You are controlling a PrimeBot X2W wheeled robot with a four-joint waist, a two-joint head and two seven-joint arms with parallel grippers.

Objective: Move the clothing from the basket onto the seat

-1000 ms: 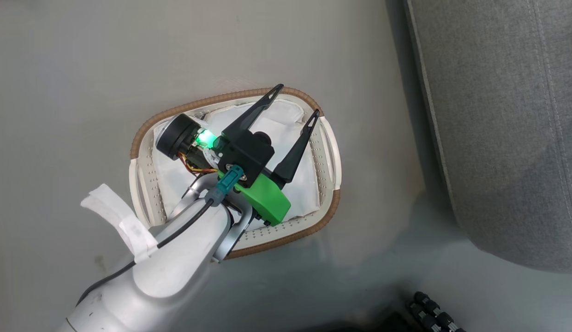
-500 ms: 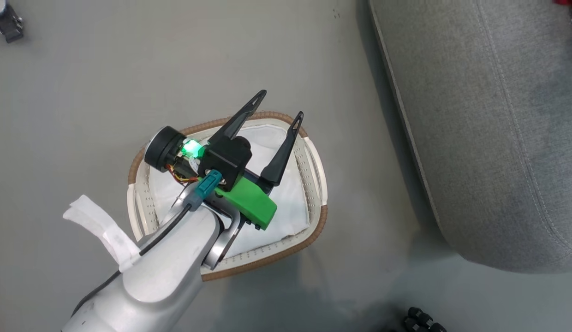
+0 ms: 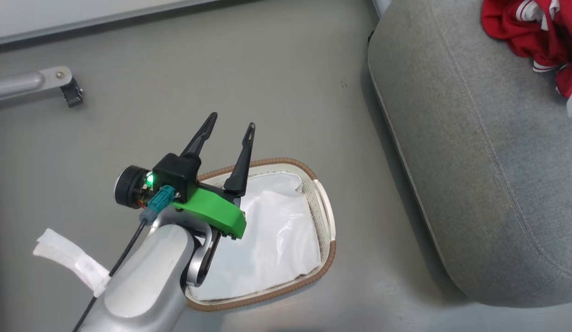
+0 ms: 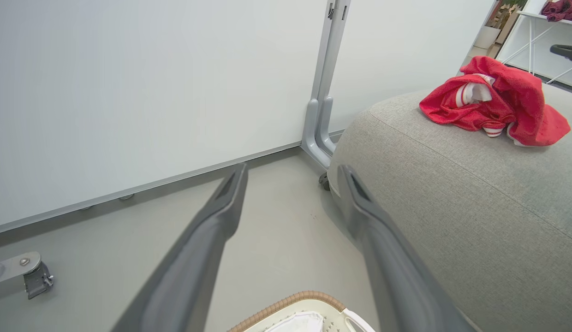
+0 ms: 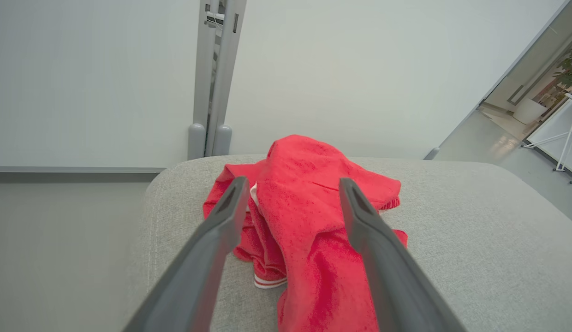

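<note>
Grey floor (image 3: pixel 267 69) carries the basket (image 3: pixel 330 249), bare to its white liner (image 3: pixel 277 240), as 2 pcs of red clothing (image 3: pixel 512 23) lie heaped near the seat (image 3: pixel 475 184)'s far edge, so right gripper (image 5: pixel 293 182) hangs spread wide over them & left gripper (image 3: pixel 231 121) gapes empty above basket rim.

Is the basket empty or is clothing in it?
Empty: the basket shows just its white liner; the red clothing lies on the seat.

Red clothing (image 5: pixel 313 207) heaped on the grey seat (image 3: pixel 475 161); white basket (image 3: pixel 319 216) near the seat.
Crumpled together atop the seat cushion, plain red draped over the white-panelled, striped-trim piece; upright on the floor off the seat's rounded edge, brown-rimmed, white liner rumpled inside.
</note>
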